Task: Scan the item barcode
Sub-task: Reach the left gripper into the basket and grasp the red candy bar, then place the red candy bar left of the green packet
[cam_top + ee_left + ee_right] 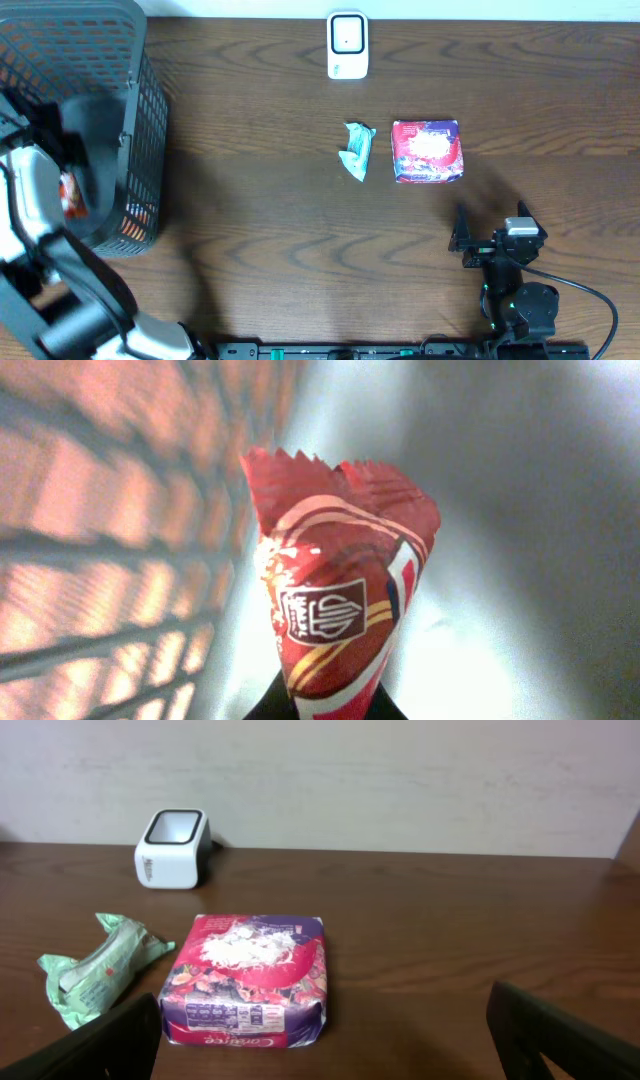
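Left gripper (322, 705), inside the basket (140, 120) at left, clamps a red packet (335, 590) standing lengthwise out of its jaws; the scanner (347, 45) lies well right, and the right gripper (490, 228) is wide and empty.

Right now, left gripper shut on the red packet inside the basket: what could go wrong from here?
1. The left gripper pinches only the bottom end of the red packet; it may slip or twist on lift-out.
2. The basket mesh wall is close beside it; packet or arm could snag.
3. The green packet and purple box lie in front of the scanner; a low carry might knock them.
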